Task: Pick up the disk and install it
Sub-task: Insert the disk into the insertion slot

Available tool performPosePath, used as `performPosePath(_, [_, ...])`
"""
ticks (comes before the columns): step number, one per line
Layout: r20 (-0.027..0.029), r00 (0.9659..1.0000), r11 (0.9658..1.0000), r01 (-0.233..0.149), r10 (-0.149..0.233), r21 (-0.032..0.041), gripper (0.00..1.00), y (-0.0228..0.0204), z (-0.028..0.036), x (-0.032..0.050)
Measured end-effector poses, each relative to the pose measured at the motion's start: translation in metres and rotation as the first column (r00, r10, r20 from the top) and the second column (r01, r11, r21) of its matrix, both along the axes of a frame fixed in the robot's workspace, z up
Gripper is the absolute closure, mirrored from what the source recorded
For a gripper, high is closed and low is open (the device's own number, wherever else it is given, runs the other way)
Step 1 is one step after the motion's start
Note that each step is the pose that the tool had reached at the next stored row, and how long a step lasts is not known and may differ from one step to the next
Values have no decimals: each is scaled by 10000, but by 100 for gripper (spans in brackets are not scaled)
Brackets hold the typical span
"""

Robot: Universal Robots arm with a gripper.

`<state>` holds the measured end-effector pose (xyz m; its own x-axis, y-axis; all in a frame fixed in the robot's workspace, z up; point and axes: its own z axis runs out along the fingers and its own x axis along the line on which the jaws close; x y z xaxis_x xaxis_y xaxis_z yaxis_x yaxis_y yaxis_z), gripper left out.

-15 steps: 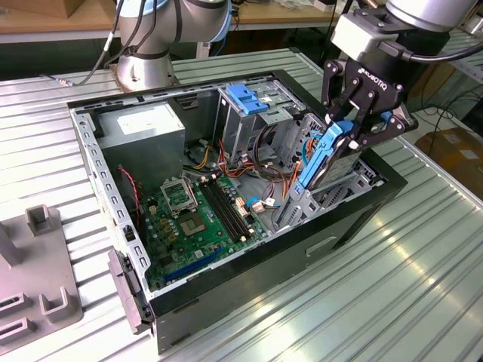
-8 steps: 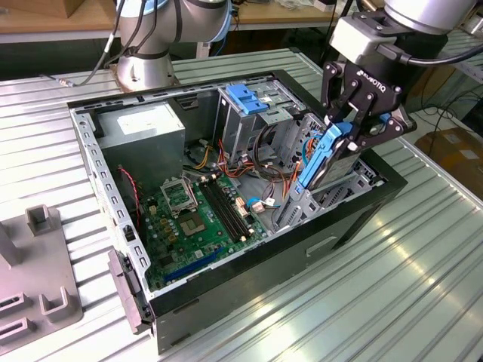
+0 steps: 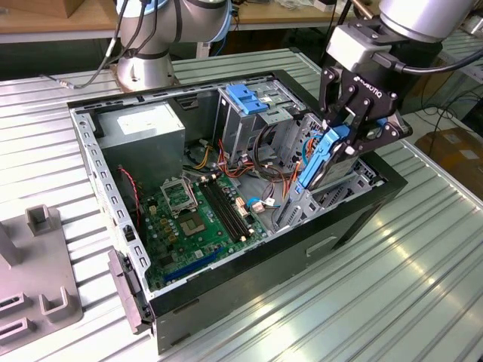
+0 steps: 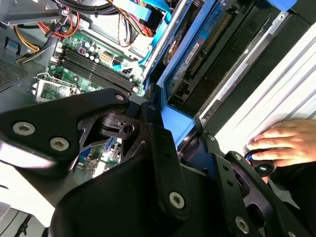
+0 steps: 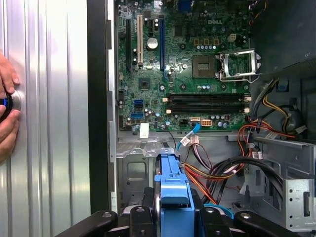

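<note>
So the disk (image 3: 317, 167) is off the bench and in the grip of the arm, with the black fingers (image 4: 160, 148) clamped on its upper end, one on each side of the blue frame. It's tilted on edge, not flat. The top end sits above the rim of the computer case (image 3: 355, 219) and the lower end is already down inside, at the corner toward the exterior view's right, right against the metal drive bay there. In the first wrist view the blue frame of the disk (image 5: 173, 190) pokes out from between the fingers and points down over the grey metal bay.

Just beside it there's a tangle of red and orange cables (image 3: 226, 162), then the green motherboard (image 3: 196, 219) lying across the floor of the case. Further back is the tall drive cage (image 3: 249, 124) with a blue latch (image 3: 245, 98) on top, and the grey power supply (image 3: 143, 128) sits in the far corner.

The case lies on its side, open, on a ribbed metal bench (image 3: 392, 286). A grey fixture (image 3: 38, 302) sits on the bench well apart from the case, at the exterior view's left. A person's hand (image 4: 281, 143) rests on the bench outside the case wall, fingers around a small round knob-like thing; I can't tell what it is.
</note>
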<state>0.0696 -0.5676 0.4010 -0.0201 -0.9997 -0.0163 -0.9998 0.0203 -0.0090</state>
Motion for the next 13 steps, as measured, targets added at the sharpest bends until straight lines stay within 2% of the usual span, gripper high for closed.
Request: performPosePath(13, [0, 10000, 10000, 1, -1, 1, 63, 0, -153, 0])
